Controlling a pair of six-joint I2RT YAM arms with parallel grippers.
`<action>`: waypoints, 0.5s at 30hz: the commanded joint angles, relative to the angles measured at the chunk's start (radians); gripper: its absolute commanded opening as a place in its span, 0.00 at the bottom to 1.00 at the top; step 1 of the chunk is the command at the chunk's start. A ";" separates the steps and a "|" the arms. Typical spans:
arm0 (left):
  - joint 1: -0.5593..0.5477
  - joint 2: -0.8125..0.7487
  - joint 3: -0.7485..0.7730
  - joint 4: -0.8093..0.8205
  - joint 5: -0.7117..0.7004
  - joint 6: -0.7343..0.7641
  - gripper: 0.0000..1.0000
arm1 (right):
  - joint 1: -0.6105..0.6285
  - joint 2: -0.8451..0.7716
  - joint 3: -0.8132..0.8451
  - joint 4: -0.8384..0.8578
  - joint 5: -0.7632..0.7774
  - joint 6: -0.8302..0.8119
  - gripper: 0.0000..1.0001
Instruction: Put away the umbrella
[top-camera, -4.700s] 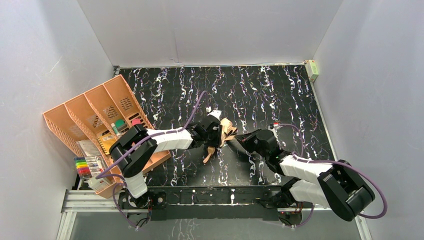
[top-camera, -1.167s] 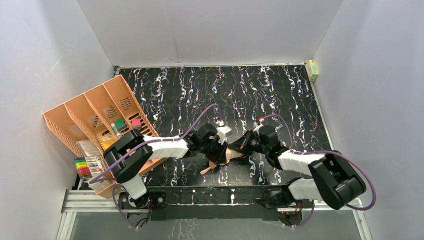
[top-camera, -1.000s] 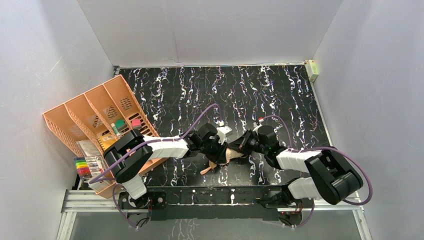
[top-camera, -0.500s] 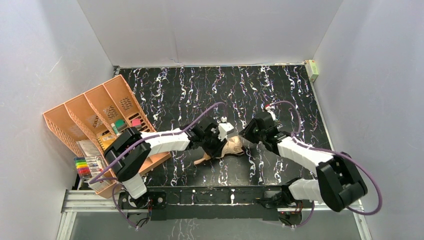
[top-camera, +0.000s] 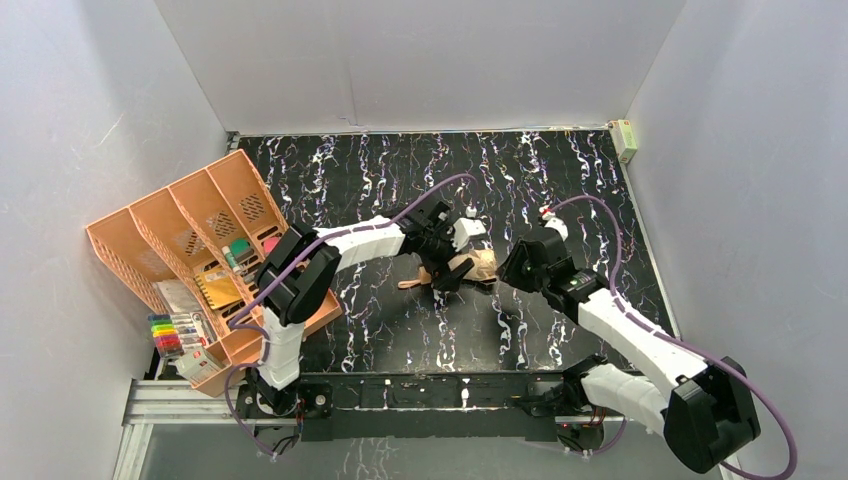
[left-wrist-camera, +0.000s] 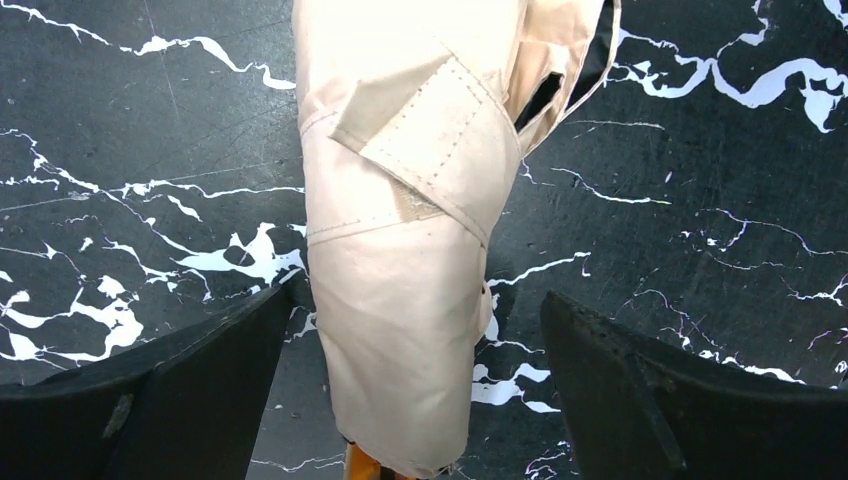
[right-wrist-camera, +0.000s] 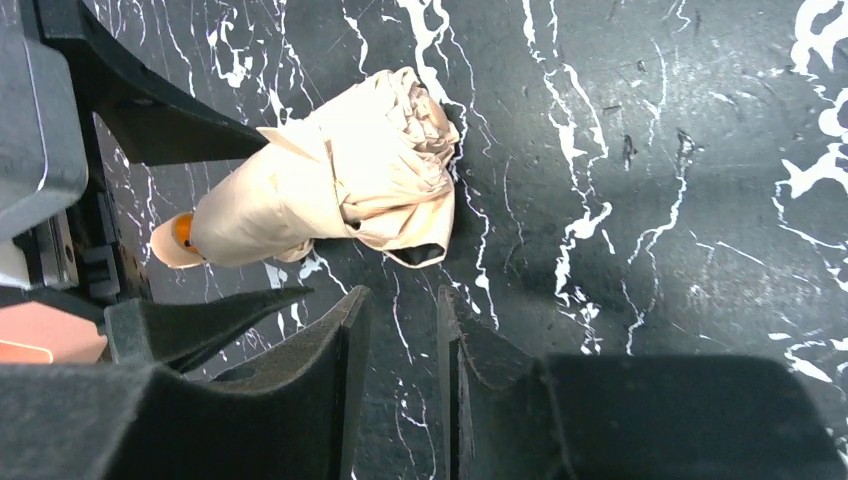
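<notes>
The umbrella (top-camera: 478, 266) lay folded on its side on the black marbled table (top-camera: 560, 170), a little right of the middle of the top view. Its tan canopy was bundled up and the strap (left-wrist-camera: 435, 150) was wrapped across it. In my left wrist view it ran down the middle of the frame, with a sliver of black lining at the upper right and a bit of orange at its lower end.

My left claw (left-wrist-camera: 420, 298) stood spread wide astride it, one finger on each side. The left-hand finger's tip sat right at the cloth and the right-hand one was clear of it, so I had no hold on it.

My right claw (right-wrist-camera: 402, 298) was at the bottom of its own view, its jaws parted by a narrow gap with nothing between them. The bunched end of the umbrella was near the tips but not touching.

At the left edge of the top view stood the orange desk organizer (top-camera: 180, 230), well apart from the umbrella.
</notes>
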 joint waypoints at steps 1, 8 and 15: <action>0.015 0.011 0.017 -0.097 0.002 0.036 0.98 | -0.004 -0.065 0.002 -0.059 0.039 -0.046 0.39; 0.049 -0.232 -0.108 0.059 -0.178 -0.082 0.98 | -0.027 0.074 0.140 -0.125 0.108 -0.159 0.39; 0.085 -0.564 -0.369 0.231 -0.458 -0.334 0.93 | -0.109 0.353 0.325 -0.168 0.085 -0.312 0.40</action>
